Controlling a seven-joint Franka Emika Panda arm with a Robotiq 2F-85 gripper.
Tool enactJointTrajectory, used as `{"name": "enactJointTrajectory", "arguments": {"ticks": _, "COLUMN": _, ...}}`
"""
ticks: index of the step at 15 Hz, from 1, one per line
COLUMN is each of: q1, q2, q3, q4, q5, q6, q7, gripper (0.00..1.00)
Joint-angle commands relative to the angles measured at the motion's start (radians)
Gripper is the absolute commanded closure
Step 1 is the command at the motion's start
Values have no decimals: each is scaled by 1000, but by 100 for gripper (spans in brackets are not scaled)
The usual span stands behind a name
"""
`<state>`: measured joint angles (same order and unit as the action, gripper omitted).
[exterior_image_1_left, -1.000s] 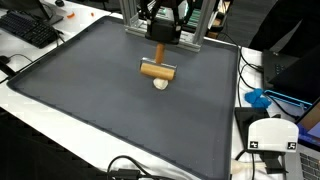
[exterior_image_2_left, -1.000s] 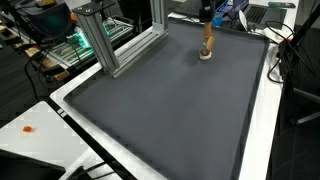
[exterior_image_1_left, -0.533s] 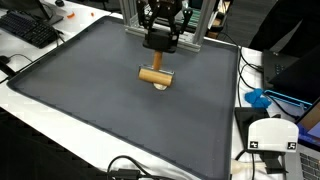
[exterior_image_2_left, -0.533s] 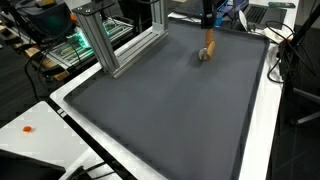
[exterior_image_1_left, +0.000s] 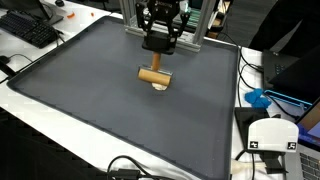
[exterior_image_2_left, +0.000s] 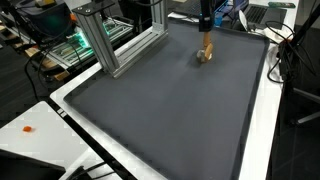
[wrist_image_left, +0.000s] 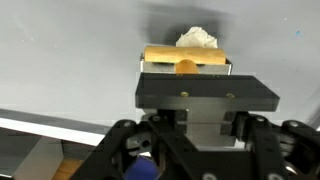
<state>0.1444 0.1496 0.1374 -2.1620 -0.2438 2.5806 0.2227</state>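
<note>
My gripper (exterior_image_1_left: 158, 48) hangs over the far middle of the dark mat (exterior_image_1_left: 90, 95) and is shut on the upright handle of a wooden T-shaped tool (exterior_image_1_left: 155, 74). The tool's crossbar lies level just over a small white lump (exterior_image_1_left: 160, 85), touching or almost touching it. Both exterior views show this; the gripper (exterior_image_2_left: 207, 28), tool (exterior_image_2_left: 208, 45) and lump (exterior_image_2_left: 204, 57) are near the mat's far edge. In the wrist view the crossbar (wrist_image_left: 160, 55) lies across the frame with the handle's end at its middle and the white lump (wrist_image_left: 197, 38) beyond it. The fingertips are hidden by the gripper body (wrist_image_left: 205, 95).
An aluminium frame (exterior_image_1_left: 200, 30) stands right behind the gripper and also shows in an exterior view (exterior_image_2_left: 100, 45). A keyboard (exterior_image_1_left: 30, 28) lies off the mat's corner. A blue item (exterior_image_1_left: 258, 98), a white device (exterior_image_1_left: 270, 135) and cables sit beside the mat's edge.
My gripper has come down with the wooden tool, bringing the crossbar lower onto the white lump. Little moved in the last half second.
</note>
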Motion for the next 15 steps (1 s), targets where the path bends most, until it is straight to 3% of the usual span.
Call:
{"name": "enactJointTrajectory", "arguments": {"ticks": 1, "q1": 14, "q2": -4, "q3": -11, "q4": -9, "q5": 22, "q6": -82, "q7": -13, "gripper": 65}}
{"name": "enactJointTrajectory", "arguments": {"ticks": 15, "q1": 12, "q2": -24, "q3": -12, "q4": 1, "q5": 39, "q6": -141, "q7": -8, "gripper": 65}}
